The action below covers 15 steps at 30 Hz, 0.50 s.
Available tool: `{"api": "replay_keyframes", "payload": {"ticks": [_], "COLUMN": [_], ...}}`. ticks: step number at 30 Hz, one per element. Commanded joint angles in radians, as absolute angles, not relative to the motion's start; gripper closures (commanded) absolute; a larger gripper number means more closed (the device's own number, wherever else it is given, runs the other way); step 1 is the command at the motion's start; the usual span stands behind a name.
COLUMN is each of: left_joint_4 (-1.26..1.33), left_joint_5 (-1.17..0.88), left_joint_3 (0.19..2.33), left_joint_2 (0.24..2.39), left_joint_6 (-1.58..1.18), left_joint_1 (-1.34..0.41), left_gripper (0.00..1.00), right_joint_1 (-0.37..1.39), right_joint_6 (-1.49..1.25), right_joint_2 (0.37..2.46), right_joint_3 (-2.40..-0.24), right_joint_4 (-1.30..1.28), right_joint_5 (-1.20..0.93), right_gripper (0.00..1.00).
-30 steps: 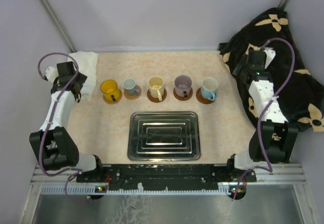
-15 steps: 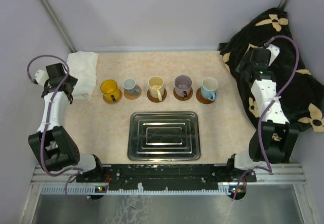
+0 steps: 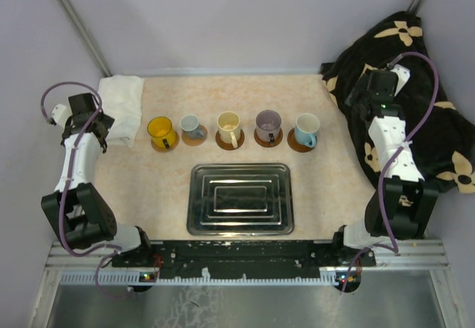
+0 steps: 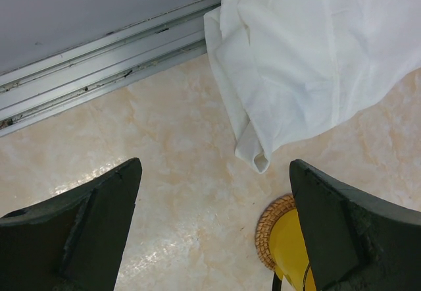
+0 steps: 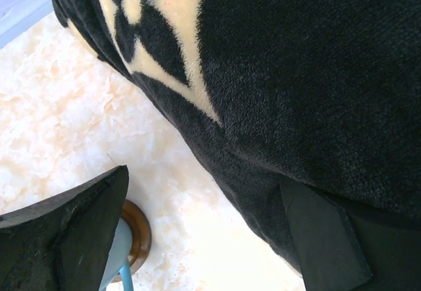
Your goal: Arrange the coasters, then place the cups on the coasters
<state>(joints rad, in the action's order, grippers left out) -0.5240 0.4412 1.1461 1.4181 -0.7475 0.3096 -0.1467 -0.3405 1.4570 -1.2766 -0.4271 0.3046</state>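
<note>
The right gripper (image 5: 204, 180) is spread wide, its 2 dark fingers (image 5: 79, 232) far apart. A black blanket (image 5: 316, 74) with a cream flower pattern runs ahead of the gripper and under 1 finger, lying over the marbled beige table (image 5: 52, 106). Against the other finger sits a brown coaster (image 5: 141, 233) carrying a light blue cup (image 5: 113, 257), both partly hidden by that finger.

yellow cup (image 3: 160, 128), white cloth (image 3: 127, 99), black floral blanket (image 3: 427, 76)

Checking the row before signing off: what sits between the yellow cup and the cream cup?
The small grey-white cup on its coaster, apart from both the yellow cup and the cream cup, as the top view shows.
</note>
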Motion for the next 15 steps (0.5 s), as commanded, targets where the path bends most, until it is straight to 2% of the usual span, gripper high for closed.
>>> {"api": "replay_keyframes", "payload": {"ticks": [1,15], "left_joint_4": [-0.502,-0.467], "left_joint_5": [0.427,0.406], "left_joint_3": [1.143,1.092], "left_joint_2": [1.398,1.326], "left_joint_6": [-0.741,-0.721], "left_joint_1": [0.310,0.311], "left_gripper": [0.00,0.00], "right_joint_1": [-0.167,-0.166], "right_joint_6": [-0.318,-0.327], "right_joint_2": [1.427,1.389], "right_joint_3": [-1.275,-1.220], "right_joint_4": [-0.328,-0.299], "right_joint_5": [0.312,0.288], "right_gripper": [0.01,0.01]}}
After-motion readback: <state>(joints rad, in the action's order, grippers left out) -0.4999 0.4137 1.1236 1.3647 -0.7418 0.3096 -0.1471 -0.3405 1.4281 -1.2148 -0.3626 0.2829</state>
